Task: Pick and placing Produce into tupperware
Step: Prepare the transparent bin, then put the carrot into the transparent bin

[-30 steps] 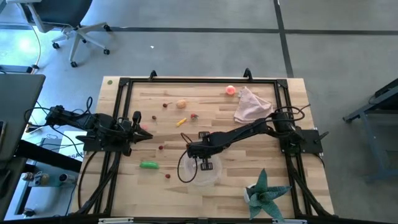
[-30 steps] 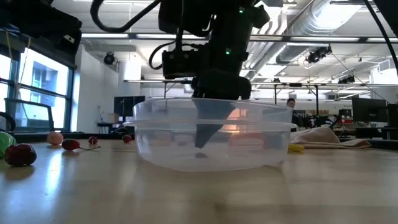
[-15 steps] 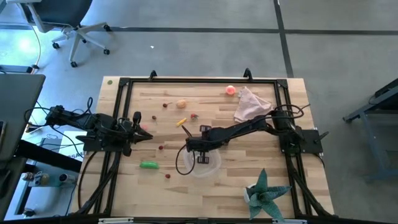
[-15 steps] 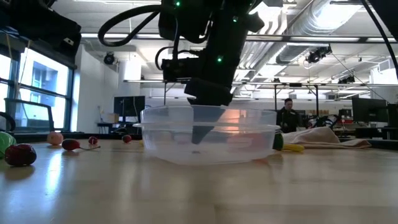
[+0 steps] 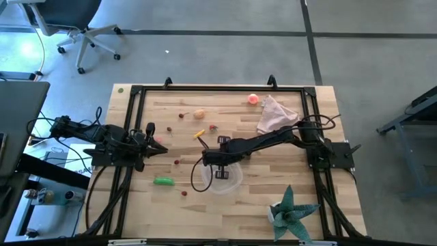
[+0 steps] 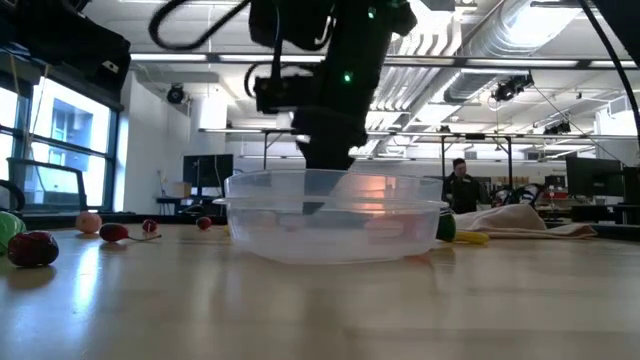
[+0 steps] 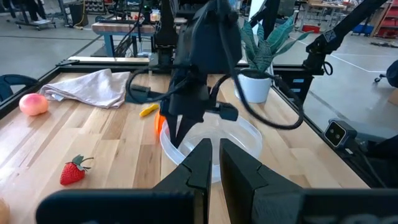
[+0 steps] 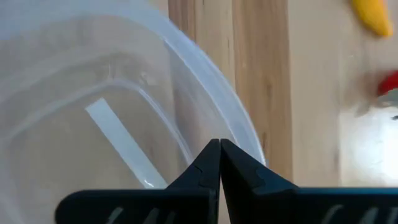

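Clear plastic tupperware (image 5: 220, 179), shallow and rounded, set on wooden table (image 5: 273, 191) toward the front middle; seen level in low view (image 6: 335, 215), no produce visible inside.
Right gripper (image 5: 206, 160): at the container's rim, on the side toward the table's middle, fingers clenched tight together with nothing between them; fingertips (image 8: 219, 155) meeting just over the rim in own wrist view. Also seen from left wrist view (image 7: 180, 127), pointing down at the rim.
Left gripper (image 5: 158, 148): parked at the left edge of the table, fingers (image 7: 208, 158) closed, holding nothing.
Produce, all outside the container: green pod (image 5: 163, 181) near front left; tan ball (image 5: 199, 114) and pink ball (image 5: 252, 99) toward the far side; yellow stick (image 5: 199, 133) mid-table; strawberry (image 7: 73, 173); small red berries (image 5: 177, 162) scattered.
Pink cloth (image 5: 276, 115) at far right. Teal potted plant (image 5: 290, 213) at front right.
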`<state>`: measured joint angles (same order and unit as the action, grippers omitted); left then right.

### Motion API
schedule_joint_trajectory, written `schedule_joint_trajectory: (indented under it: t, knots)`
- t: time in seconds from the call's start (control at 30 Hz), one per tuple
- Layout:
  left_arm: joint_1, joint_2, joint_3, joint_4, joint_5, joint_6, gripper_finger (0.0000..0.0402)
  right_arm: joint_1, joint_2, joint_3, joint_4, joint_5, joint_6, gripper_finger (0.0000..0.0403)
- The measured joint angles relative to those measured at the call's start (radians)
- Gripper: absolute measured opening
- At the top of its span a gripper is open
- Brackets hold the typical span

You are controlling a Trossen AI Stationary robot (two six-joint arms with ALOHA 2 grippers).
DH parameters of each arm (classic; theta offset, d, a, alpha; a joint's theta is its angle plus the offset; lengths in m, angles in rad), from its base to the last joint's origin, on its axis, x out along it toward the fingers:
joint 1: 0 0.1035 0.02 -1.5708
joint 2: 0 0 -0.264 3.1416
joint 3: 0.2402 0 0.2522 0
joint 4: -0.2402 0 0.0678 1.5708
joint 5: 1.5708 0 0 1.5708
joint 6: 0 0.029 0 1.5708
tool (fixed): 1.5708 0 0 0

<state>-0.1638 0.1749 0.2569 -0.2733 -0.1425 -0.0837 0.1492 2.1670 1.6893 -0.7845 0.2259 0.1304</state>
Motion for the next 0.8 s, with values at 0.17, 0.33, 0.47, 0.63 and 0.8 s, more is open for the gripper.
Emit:
schedule_joint_trajectory:
  t: [0.17, 0.33, 0.47, 0.63, 0.8]
  knots:
    - [0.0, 0.0, 0.0, 0.0, 0.0, 0.0, 0.0021, 0.019, -0.001, 0.093, -0.15, 0.072, 0.0, 0.0002]
    - [0.0, 0.0, 0.0, 0.0, -0.005, 0.0, 0.0021, 0.041, -0.001, 0.189, -0.335, 0.202, 0.025, 0.0002]
    - [0.0, 0.0, 0.0, 0.0, -0.007, 0.0, 0.0021, 0.045, -0.002, 0.241, -0.503, 0.306, 0.091, 0.0003]
    - [0.0, 0.0, 0.0, 0.001, -0.008, 0.001, 0.0021, 0.028, -0.035, 0.225, -0.666, 0.424, 0.22, 0.0012]
    - [0.0, 0.0, 0.0, 0.001, -0.008, 0.008, 0.0021, 0.006, -0.154, 0.086, -0.656, 0.453, 0.293, 0.0024]
